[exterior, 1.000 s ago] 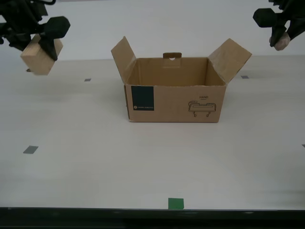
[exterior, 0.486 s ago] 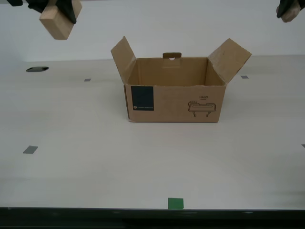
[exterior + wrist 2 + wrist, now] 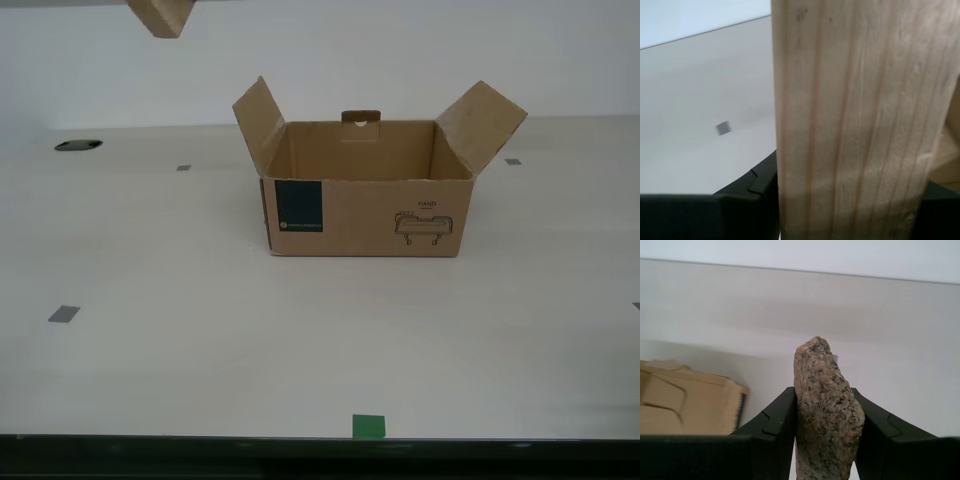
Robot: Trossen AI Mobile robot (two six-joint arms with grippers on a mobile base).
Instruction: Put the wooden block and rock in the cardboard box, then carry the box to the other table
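The brown cardboard box (image 3: pixel 365 190) stands open on the cream table, flaps spread, nothing visible inside. Only a corner of the pale wooden block (image 3: pixel 163 16) shows at the exterior view's top edge, left of the box and well above it. In the second wrist view the wooden block (image 3: pixel 860 120) fills the frame, with my second gripper (image 3: pixel 855 200) shut on it. My first gripper (image 3: pixel 826 425) is shut on the speckled beige-grey rock (image 3: pixel 826 410); a box flap (image 3: pixel 690 400) lies below it. Both grippers are out of the exterior view. The other table is out of view.
Small grey tape squares (image 3: pixel 64 314) dot the cream tabletop (image 3: pixel 320 340), and a green tape mark (image 3: pixel 369 427) sits at its near edge. A dark oval hole (image 3: pixel 78 145) lies at the exterior view's far left. A pale wall stands behind.
Both arms have risen out of the exterior view. The wooden block went up and toward the box until only a corner shows; the rock left the frame at the upper right. The box has not moved.
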